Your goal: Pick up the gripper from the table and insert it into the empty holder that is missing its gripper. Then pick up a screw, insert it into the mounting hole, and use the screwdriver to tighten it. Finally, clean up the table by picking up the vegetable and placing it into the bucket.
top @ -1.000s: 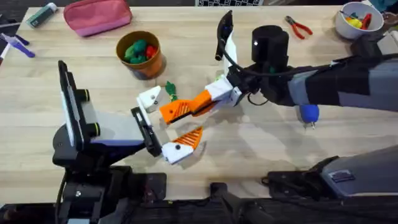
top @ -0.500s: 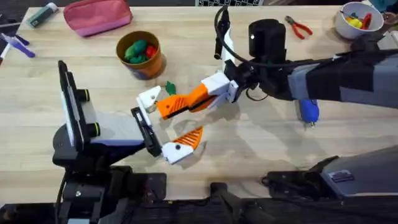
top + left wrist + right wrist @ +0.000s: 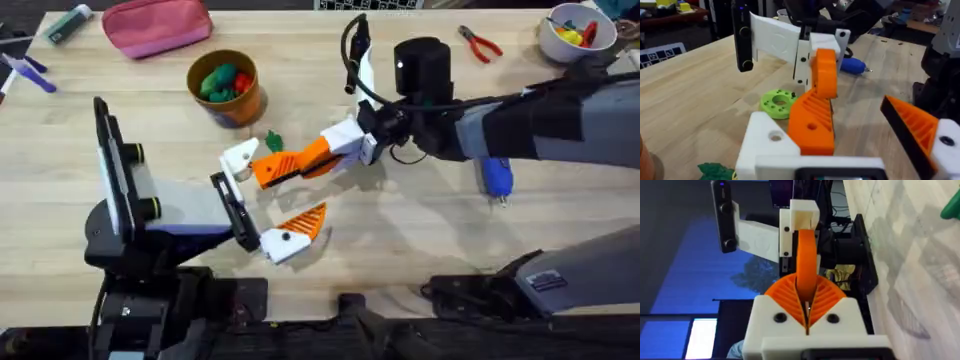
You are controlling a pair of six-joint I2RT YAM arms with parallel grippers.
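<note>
Tabletop [image 3: 330, 260] from overhead: right claw [image 3: 300, 166] reaches in from the right toward the middle, its two orange pads pressed together on the orange gripper [image 3: 272, 172], tip aimed at the left arm. Left claw [image 3: 262, 200] sits low centre, fingers spread wide apart: the upper one is a bare white holder [image 3: 240, 158], the lower one carries its orange pad [image 3: 305, 222]. Gripper tip lies just beside the holder; touching or not, can't tell. Dark-green vegetable [image 3: 273, 141] lies just behind the holder, near the orange-brown bucket [image 3: 240, 105], which has green and red toy veg [image 3: 224, 82] inside. Blue screwdriver [image 3: 496, 178] lies on the wood under the right arm. Red pliers [image 3: 480, 43] and white bowl [image 3: 562, 42] at far right, pink pouch [image 3: 157, 27] far left.

Left wrist view: white holder [image 3: 771, 145] in front w/ a round hole on top; the orange gripper [image 3: 812, 122] stands against its side, ribbed face outward, held from above by the right arm's orange pad [image 3: 825, 72]. Lime-green ring disc [image 3: 778, 102] lies flat on the wood just behind. Other left finger w/ orange ribbed pad [image 3: 912, 127] sits well apart. Screwdriver [image 3: 852, 65] farther back. Bit of green veg [image 3: 715, 171] at the lower edge.

Right wrist view: right claw [image 3: 807, 317], ribbed orange pads closed tight on the narrow orange gripper [image 3: 806, 262], which runs straight out to the white holder [image 3: 799, 222] at its far end. Green scrap [image 3: 952, 205] at the corner.
</note>
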